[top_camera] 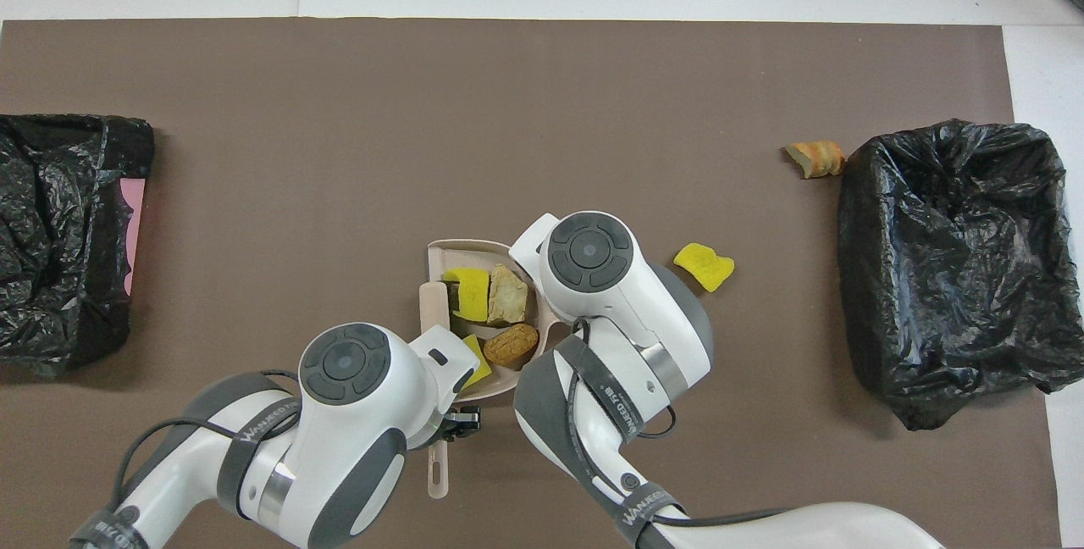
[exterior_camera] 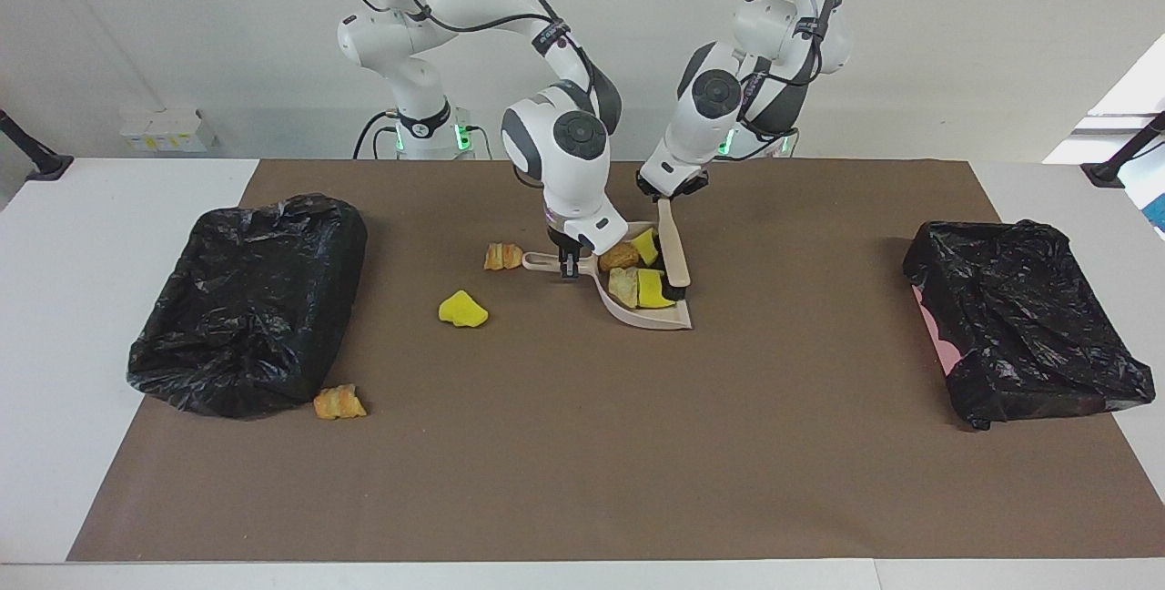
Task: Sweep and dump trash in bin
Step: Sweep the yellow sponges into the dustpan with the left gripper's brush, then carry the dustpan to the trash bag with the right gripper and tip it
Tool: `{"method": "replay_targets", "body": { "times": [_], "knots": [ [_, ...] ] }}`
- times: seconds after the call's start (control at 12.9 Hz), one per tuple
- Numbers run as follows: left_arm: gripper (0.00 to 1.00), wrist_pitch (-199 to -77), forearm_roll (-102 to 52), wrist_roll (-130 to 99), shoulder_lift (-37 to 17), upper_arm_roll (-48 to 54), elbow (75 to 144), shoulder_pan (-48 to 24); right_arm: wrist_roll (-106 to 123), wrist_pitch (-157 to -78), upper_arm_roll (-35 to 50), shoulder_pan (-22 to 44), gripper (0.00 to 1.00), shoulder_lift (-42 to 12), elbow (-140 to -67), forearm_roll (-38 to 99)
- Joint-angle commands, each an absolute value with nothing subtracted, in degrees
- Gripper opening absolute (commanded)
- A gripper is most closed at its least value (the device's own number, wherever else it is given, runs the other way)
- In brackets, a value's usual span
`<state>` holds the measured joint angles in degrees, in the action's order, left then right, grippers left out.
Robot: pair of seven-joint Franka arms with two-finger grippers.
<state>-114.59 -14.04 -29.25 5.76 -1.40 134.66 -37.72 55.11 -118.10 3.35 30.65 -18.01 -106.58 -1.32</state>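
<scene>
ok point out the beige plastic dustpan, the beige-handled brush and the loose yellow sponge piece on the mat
beige plastic dustpan (exterior_camera: 672, 319), facing view, bare front lip
beige-handled brush (exterior_camera: 673, 249), facing view, mid handle
loose yellow sponge piece (exterior_camera: 462, 310), facing view, its centre

Beige dustpan (exterior_camera: 651, 312) between the right arm's jaws, holding bright yellow sponge pieces (exterior_camera: 652, 288), a tan-orange bread-like lump (exterior_camera: 620, 256) and a pale stone-like chunk (top_camera: 506, 295). Beige brush (exterior_camera: 673, 249) with black bristles under the left arm's jaws. Brown mat (exterior_camera: 582, 444) over white table (exterior_camera: 55, 299). Glossy black bin liners (exterior_camera: 250, 299); pink showing beneath one (top_camera: 129, 227).
</scene>
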Motion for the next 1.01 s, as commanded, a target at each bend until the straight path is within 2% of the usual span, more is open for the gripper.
{"method": "replay_targets", "body": {
  "times": [0.0, 0.39, 0.54, 0.77, 0.93],
  "knots": [
    [0.0, -107.86, -11.08, -29.0, 7.55, -1.41, 132.19, -34.55, 54.58, -116.99, 3.69, 28.57, 0.0, -16.26, -108.11, -1.76],
    [0.0, -106.69, -8.09, -29.35, 9.31, -1.14, 133.15, -34.19, 59.31, -116.2, 3.69, 23.13, 0.0, -14.15, -107.93, -1.76],
    [0.0, -108.01, -8.09, -31.36, 11.06, -0.71, 135.51, -35.5, 63.26, -115.58, 3.69, 20.14, 0.0, -13.63, -107.49, -1.23],
    [0.0, -111.61, -8.09, -39.17, 15.28, -0.62, 140.52, -41.73, 68.54, -112.51, 3.69, 15.05, 0.0, -13.19, -104.51, -1.05],
    [0.0, -112.15, -8.17, -43.58, 16.17, -0.53, 141.59, -45.95, 70.65, -111.28, 3.6, 11.36, 0.0, -11.7, -103.63, -1.05]
  ]
}}
